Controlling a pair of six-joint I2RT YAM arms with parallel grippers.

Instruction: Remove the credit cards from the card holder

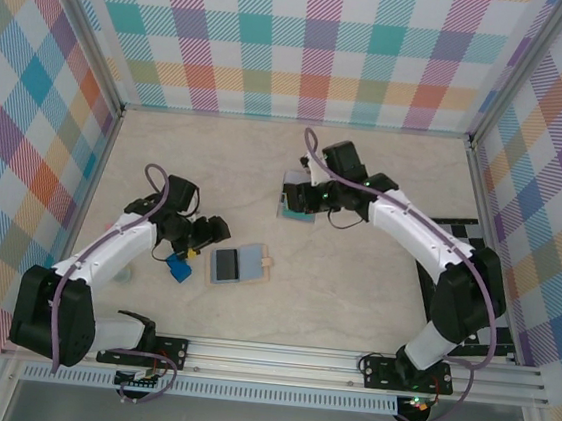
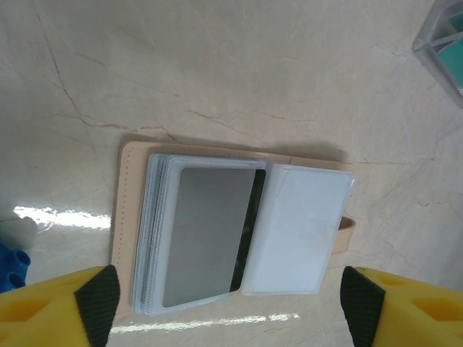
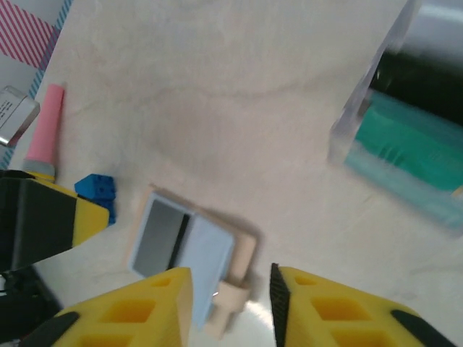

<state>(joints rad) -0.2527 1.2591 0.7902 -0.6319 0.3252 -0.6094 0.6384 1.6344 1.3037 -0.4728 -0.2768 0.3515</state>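
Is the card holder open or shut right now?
Open: the holder lies spread flat, sleeves exposed, a grey card inside one.

Tan card holder [image 1: 240, 265] open flat, grey credit card [image 2: 210, 235] in its left sleeve, teal cards [image 3: 405, 141] stacked apart.

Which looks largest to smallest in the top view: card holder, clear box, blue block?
1. Card holder, lying open.
2. Clear box, partly hidden, so its rank against the holder is unsure.
3. Blue block, clearly smallest.
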